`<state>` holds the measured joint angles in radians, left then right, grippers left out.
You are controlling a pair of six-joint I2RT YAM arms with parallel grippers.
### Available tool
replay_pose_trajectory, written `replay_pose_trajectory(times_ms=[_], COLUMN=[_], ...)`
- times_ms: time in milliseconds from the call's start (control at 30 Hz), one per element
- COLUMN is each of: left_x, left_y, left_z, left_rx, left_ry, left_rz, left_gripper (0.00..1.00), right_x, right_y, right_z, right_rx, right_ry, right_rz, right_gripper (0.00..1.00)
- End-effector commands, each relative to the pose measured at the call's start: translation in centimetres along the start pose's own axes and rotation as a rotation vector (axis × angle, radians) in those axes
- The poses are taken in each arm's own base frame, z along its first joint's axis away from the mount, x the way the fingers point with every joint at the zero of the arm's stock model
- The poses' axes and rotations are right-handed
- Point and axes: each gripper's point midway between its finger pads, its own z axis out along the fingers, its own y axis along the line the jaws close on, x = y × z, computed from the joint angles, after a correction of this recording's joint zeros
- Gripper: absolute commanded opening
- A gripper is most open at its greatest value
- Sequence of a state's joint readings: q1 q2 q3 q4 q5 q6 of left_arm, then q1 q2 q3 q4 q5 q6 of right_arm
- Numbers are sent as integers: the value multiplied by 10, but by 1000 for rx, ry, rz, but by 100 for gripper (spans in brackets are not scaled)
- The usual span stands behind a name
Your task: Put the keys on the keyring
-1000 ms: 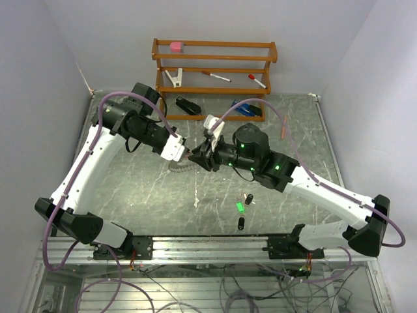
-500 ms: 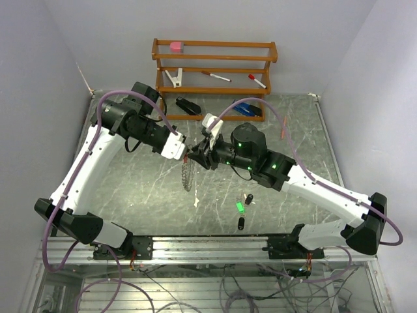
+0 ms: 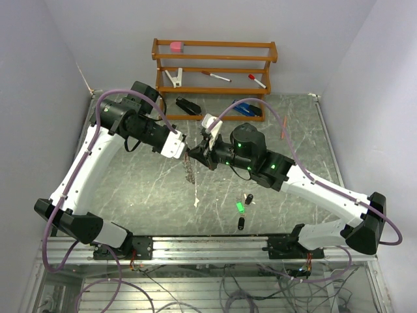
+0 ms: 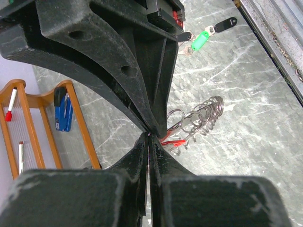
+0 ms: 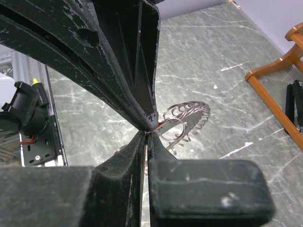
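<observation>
The keyring hangs edge-on between my two grippers, above the table's middle. It shows as a chain of silvery loops in the left wrist view and the right wrist view. My left gripper is shut, tips at the ring's near end. My right gripper is shut tip to tip against it, pinching the red key, whose blade lies against the ring. The green key and two black keys lie on the table near the front.
A wooden rack stands at the back with red-capped markers, a clip and a pink block. A black stapler and a blue object lie before it. A white fleck lies on the table.
The keyring was already off the table and now hangs edge-on between the grippers. Both grippers stay tip to tip and have barely shifted.
</observation>
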<state>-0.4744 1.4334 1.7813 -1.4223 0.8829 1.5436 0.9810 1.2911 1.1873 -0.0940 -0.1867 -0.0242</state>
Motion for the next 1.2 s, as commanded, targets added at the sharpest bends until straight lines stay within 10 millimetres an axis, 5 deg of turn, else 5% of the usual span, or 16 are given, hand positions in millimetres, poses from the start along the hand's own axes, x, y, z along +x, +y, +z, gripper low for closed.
replay_pose_trajectory(times_ms=[0, 433, 933, 1167], left_x=[-19, 0, 3, 7], left_y=[6, 4, 31, 22], left_z=[-1, 5, -11, -1], left_rx=[-20, -39, -123, -94], left_ry=[-67, -18, 41, 5], left_rz=[29, 16, 38, 34], left_gripper=[7, 13, 23, 25], right_x=[-7, -19, -23, -30], right_y=[-3, -6, -14, -15], right_z=[2, -9, -19, -21], right_rx=[6, 38, 89, 93], right_ry=[-25, -68, -77, -90], right_rz=[-20, -16, 11, 14], right_gripper=[0, 0, 0, 0])
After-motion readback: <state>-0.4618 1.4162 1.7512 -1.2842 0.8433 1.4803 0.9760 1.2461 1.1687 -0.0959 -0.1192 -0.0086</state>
